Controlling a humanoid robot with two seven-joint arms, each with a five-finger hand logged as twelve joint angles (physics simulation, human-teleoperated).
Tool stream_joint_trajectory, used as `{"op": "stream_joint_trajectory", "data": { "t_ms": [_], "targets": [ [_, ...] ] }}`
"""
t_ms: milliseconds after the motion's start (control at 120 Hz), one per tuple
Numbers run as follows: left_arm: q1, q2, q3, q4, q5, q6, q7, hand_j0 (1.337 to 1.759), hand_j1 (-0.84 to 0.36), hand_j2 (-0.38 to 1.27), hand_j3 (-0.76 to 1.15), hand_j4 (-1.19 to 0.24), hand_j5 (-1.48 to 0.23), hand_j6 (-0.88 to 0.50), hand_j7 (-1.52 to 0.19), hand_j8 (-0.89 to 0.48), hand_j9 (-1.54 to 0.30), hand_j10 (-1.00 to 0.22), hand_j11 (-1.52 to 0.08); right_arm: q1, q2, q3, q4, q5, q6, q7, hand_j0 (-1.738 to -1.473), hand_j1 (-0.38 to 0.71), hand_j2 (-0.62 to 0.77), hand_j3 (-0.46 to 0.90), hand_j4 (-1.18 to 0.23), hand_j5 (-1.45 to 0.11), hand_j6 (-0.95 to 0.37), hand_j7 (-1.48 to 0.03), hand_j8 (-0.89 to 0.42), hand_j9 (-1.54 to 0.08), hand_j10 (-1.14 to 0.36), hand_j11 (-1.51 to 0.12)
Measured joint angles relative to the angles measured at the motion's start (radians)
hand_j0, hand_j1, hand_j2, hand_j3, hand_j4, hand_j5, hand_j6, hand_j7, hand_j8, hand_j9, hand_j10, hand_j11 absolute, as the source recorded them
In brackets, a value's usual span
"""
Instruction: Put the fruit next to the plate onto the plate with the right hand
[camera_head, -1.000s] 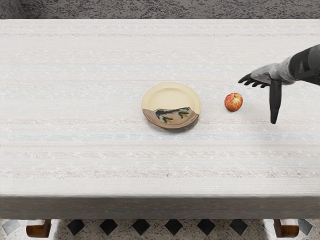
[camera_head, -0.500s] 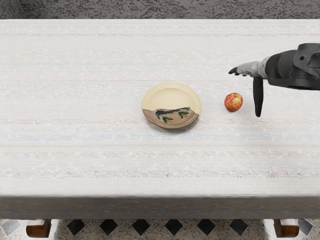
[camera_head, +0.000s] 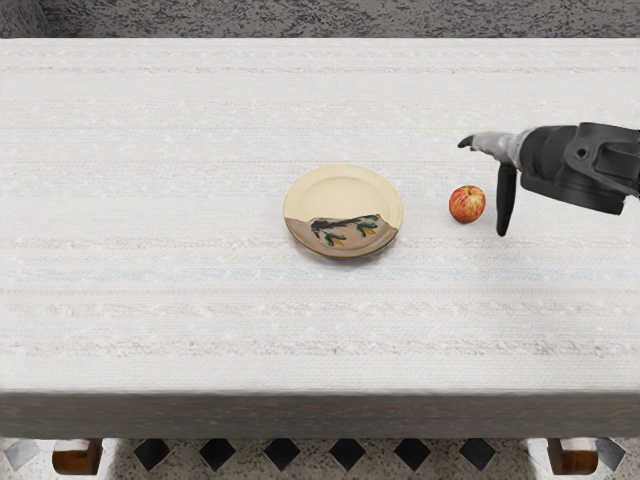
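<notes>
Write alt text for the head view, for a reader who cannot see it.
The robot's right hand comes in from the right, open and holding nothing, close beside a red apple on a pale table. The apple lies just right of an empty cream plate, not touching it.

apple (camera_head: 467, 204) right of plate (camera_head: 343, 211), on table (camera_head: 150, 300)

Red apple (camera_head: 467, 204) on the bench (camera_head: 200, 300), right of a plate (camera_head: 343, 195); the right robot hand (camera_head: 500, 150) hovers beside it, fingers spread.
</notes>
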Motion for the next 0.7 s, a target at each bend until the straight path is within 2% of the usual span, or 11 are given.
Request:
{"op": "stream_joint_trajectory", "data": {
  "t_ms": [467, 700],
  "targets": [
    [0.000, 0.000, 0.000, 0.000, 0.000, 0.000, 0.000, 1.658, 0.35, 0.00, 0.00, 0.00, 0.00, 0.00, 0.00, 0.00, 0.00, 0.00, 0.00, -0.055, 0.040, -0.003, -0.018, -0.071, -0.076, -0.001, -1.658, -0.21, -0.02, 0.00, -0.12, -0.16, -0.13, -0.16, -0.12, -0.16, -0.12, -0.16],
    [0.000, 0.000, 0.000, 0.000, 0.000, 0.000, 0.000, 1.658, 0.35, 0.00, 0.00, 0.00, 0.00, 0.00, 0.00, 0.00, 0.00, 0.00, 0.00, -0.069, 0.069, -0.006, -0.049, -0.098, -0.116, -0.001, -1.658, -0.12, -0.04, 0.00, -0.19, -0.25, -0.20, -0.25, -0.20, -0.25, -0.19, -0.25]
  ]
}}
